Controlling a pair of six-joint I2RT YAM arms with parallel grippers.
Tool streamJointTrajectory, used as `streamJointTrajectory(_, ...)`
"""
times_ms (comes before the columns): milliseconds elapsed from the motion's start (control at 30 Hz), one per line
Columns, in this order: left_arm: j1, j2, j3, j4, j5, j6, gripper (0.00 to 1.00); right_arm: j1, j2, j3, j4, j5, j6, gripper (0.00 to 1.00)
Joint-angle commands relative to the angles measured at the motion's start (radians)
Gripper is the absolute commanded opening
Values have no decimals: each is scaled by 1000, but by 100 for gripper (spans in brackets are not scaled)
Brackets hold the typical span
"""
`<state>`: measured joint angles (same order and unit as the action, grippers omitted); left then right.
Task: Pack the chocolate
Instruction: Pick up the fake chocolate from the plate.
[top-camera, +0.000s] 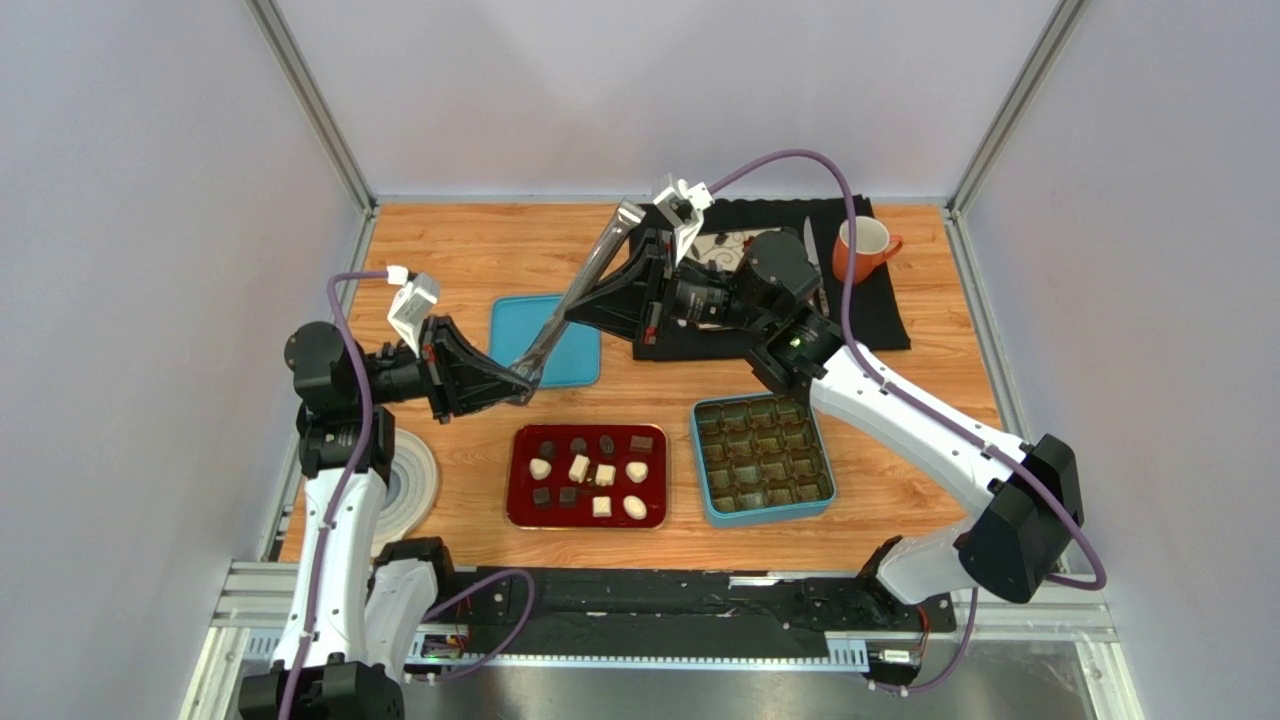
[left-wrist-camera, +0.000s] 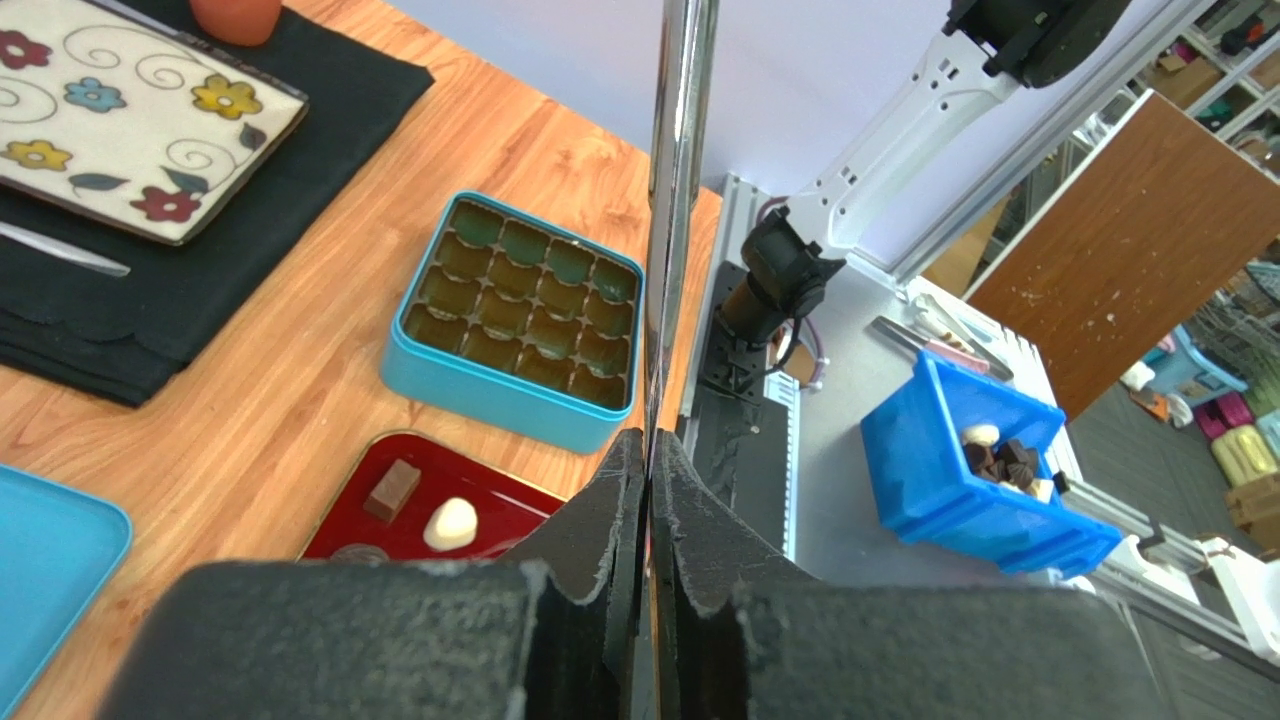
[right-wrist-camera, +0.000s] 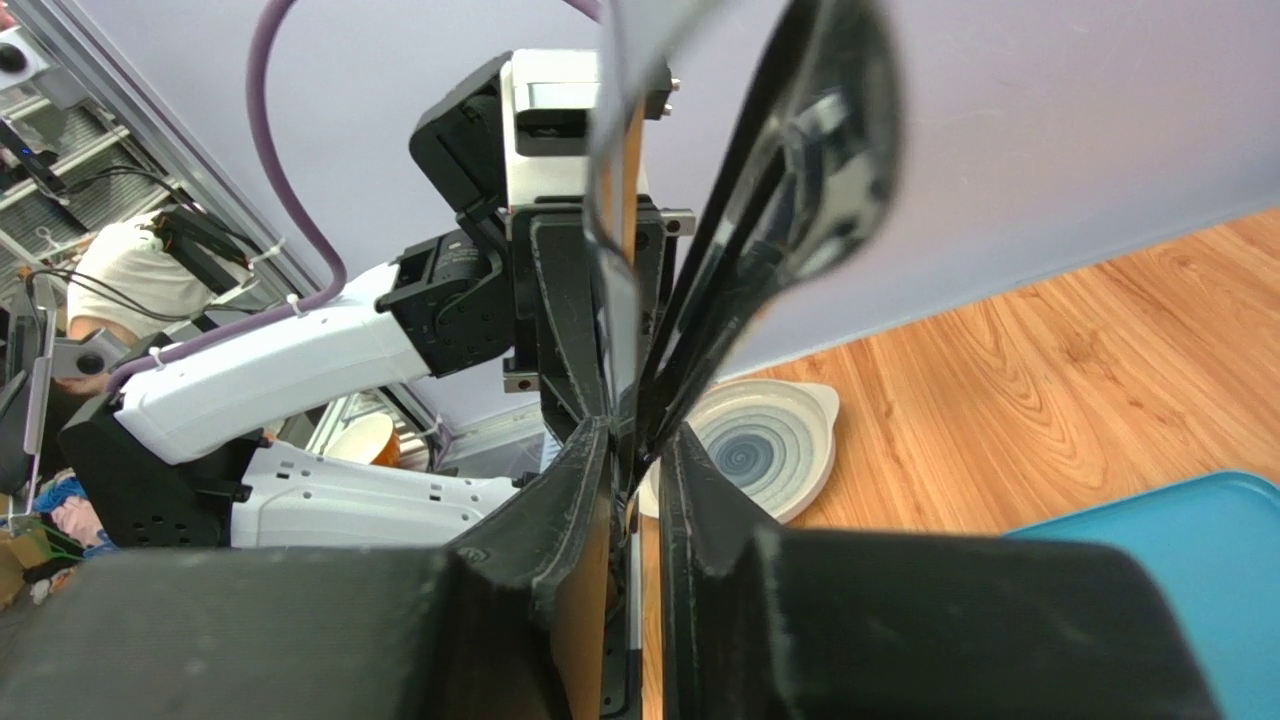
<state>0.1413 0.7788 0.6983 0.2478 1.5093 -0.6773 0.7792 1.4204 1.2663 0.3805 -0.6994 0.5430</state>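
The chocolates (top-camera: 589, 470), dark brown and white pieces, lie on a red tray (top-camera: 526, 510) at the front middle. Two of them show in the left wrist view (left-wrist-camera: 449, 522). A teal tin (top-camera: 762, 458) with empty square compartments stands right of the tray and shows in the left wrist view (left-wrist-camera: 519, 318). Both grippers hold one pair of metal tongs (top-camera: 601, 263) in the air above the teal lid. My left gripper (top-camera: 519, 387) is shut on the tongs' lower end (left-wrist-camera: 679, 180). My right gripper (top-camera: 579, 318) is shut around the tongs' middle (right-wrist-camera: 812, 150).
A flat teal lid (top-camera: 549, 341) lies behind the tray. A black mat (top-camera: 887, 323) at the back holds a flowered square plate (left-wrist-camera: 120, 113), a knife and an orange mug (top-camera: 864, 248). A spiral-patterned dish (top-camera: 409, 488) sits at the front left. A blue bin (left-wrist-camera: 977, 473) of chocolates stands off the table.
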Motion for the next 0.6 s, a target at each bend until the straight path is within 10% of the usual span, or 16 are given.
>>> streamJointTrajectory(0, -3, -7, 7, 16, 259, 8, 7, -1, -20, 73, -78, -18, -77, 34)
streamJointTrajectory(167, -17, -9, 17, 16, 258, -2, 6, 0, 6, 131, -118, -64, -92, 58)
streamJointTrajectory(567, -46, -18, 49, 15, 258, -21, 5, -1, 11, 160, -215, -98, -233, 56)
